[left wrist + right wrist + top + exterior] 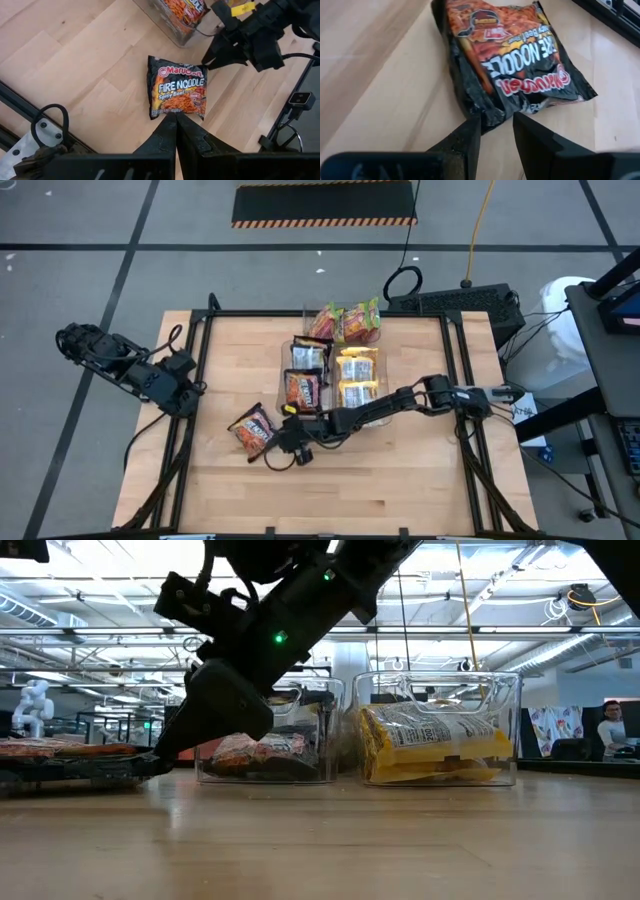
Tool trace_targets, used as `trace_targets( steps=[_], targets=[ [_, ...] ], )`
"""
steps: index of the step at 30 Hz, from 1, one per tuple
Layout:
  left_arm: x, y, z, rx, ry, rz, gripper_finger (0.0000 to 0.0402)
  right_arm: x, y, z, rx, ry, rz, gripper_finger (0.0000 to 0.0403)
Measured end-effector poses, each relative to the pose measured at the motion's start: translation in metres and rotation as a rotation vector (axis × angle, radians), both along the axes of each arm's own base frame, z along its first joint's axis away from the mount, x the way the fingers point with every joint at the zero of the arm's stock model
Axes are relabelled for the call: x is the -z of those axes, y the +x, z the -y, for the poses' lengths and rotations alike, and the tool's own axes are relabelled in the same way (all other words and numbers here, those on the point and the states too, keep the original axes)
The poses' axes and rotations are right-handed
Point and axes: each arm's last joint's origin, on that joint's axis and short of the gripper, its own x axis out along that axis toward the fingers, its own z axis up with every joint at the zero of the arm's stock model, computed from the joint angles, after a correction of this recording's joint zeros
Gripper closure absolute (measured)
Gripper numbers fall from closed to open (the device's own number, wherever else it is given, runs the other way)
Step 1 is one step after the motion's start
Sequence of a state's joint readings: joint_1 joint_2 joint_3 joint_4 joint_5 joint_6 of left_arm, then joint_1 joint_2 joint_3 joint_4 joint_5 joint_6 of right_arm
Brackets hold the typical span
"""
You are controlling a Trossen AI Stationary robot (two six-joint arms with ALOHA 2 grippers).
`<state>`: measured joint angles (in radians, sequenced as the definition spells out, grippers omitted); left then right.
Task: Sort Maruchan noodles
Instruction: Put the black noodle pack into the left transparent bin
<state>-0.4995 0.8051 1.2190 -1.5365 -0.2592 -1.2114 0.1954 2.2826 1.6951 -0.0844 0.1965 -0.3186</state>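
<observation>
Crinkled black packet (512, 75) between open right gripper (496, 131) fingers.

Both arms are dark, near-black, built from chunky jointed segments with black cables looped along them. The right arm (400, 402) carries a pale label or band near its wrist, and in the low view a small green light glows on its housing. Each gripper ends in 2 flat, tapering black fingers (465, 142). A yellow tag, possibly a sticker, sits on the right arm's upper casing, seen from the left wrist
</observation>
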Motion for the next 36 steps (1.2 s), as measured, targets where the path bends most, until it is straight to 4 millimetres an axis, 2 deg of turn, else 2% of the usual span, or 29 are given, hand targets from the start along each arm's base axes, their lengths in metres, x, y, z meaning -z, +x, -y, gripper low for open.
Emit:
trace_targets(
  steps=[7,13,23,34,36],
  targets=[
    [0.000,0.000,0.000,0.000,-0.005,-0.001,0.0396,-0.001,0.002,0.005,-0.069,0.114,-0.011,0.0291],
    [0.000,0.000,0.001,0.009,-0.022,-0.010,0.0396,-0.001,0.002,0.007,-0.095,0.121,-0.017,0.0291],
    [0.000,0.000,0.001,-0.008,-0.033,-0.010,0.0396,0.001,0.003,0.024,-0.080,0.146,-0.042,0.0291],
    [0.000,0.000,0.001,-0.005,-0.054,-0.020,0.0396,0.006,-0.002,0.025,-0.083,0.187,-0.122,0.0291],
    [0.000,0.000,0.001,-0.004,-0.054,-0.019,0.0396,0.000,-0.004,0.022,-0.071,0.178,-0.118,0.0291]
  ],
)
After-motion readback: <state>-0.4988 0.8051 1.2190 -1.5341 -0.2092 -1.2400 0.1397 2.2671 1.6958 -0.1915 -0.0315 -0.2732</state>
